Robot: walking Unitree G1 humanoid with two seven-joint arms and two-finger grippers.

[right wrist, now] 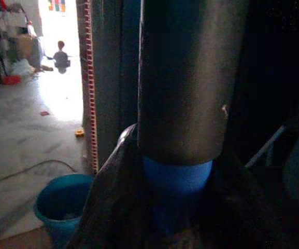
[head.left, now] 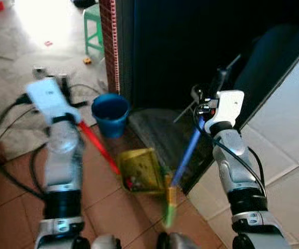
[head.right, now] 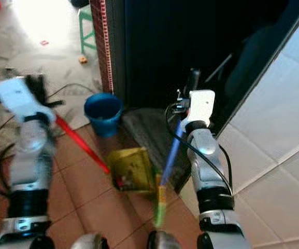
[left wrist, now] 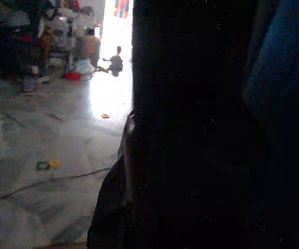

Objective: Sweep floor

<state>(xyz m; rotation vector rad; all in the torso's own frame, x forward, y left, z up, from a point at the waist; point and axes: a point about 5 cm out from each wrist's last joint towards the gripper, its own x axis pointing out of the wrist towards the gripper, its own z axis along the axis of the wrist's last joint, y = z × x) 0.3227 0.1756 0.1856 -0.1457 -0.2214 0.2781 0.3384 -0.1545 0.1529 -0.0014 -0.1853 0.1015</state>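
Broom [head.left: 186,150], blue handle with green-yellow lower end, held upright-tilted by right gripper [head.left: 219,83], fingers closed round the handle. Dustpan [head.left: 140,170], yellow, on red tile floor [head.left: 14,207] just beside the broom's lower end; its red handle [head.left: 97,145] runs to left gripper [head.left: 61,83], blurred, grip unclear. Blue bucket [head.left: 110,114] near the dustpan; green stool [head.left: 93,28] well apart. No legible writing.

Two silver arms, ribbed metal forearm segments, black collar bands near elbows. White boxy wrist housings; left one [head.left: 48,98] motion-blurred, right one [head.left: 228,106] sharp. Black cables loop along right forearm [head.left: 237,166]. Right pincer [head.left: 219,78] fingers black.
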